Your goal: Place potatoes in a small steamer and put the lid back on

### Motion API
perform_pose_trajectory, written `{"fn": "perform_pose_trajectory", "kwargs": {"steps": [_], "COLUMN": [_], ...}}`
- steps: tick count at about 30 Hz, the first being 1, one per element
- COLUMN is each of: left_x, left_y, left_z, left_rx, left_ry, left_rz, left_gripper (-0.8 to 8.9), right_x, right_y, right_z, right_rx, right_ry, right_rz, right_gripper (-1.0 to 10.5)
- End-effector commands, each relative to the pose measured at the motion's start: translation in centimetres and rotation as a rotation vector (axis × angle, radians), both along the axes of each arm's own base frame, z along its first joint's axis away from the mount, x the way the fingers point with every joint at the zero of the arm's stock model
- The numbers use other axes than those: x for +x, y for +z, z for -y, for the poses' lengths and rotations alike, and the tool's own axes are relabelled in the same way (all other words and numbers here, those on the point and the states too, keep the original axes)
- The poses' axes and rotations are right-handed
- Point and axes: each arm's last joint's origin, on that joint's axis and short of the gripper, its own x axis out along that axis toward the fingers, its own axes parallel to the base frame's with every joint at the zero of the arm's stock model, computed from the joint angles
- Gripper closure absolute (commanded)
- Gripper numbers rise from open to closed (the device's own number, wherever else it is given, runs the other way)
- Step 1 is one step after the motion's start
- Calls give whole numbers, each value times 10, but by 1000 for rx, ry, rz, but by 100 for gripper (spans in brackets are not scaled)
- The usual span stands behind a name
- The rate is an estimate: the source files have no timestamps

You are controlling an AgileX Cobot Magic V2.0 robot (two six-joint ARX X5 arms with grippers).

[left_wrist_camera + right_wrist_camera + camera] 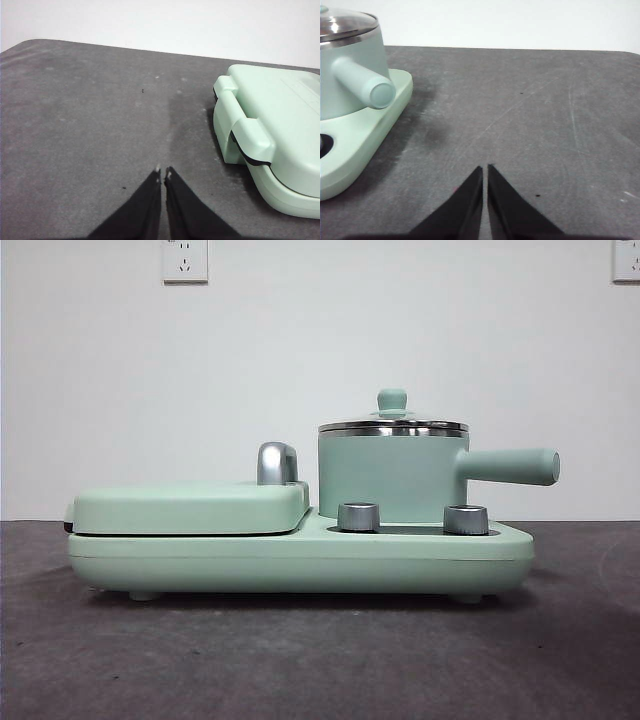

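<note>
Glass lid covers steamer (contents hidden)

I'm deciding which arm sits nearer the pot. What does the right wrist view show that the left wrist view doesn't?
Only the right wrist view shows the small steamer, its side handle and the lid resting on it, beside the shut right gripper. Only the left wrist view shows the closed griddle cover, beside the shut left gripper. Both show the grey table and white wall; neither shows a potato.

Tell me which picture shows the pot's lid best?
The front view: the lid sits on the small steamer, knob and rim clear. The right wrist view shows only part of it; the left wrist view shows none.
</note>
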Motion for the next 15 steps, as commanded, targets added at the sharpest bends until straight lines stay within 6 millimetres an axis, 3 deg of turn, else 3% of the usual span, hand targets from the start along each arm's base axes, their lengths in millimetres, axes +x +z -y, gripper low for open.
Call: {"fn": "perform_pose_trajectory", "kwargs": {"steps": [1, 15], "left_x": [1, 1], "left_y": [-7, -7], "left_z": [0, 0], "left_rx": [6, 6], "left_ry": [4, 4], "left_rz": [-25, -25], "left_gripper": [794, 794], "right_x": [0, 1], "right_y": [-3, -1], "right_z": [1, 0], "right_rx": [-5, -1], "right_ry": [-11, 1], "right_rz": [-6, 10], "right_gripper": [934, 934]}}
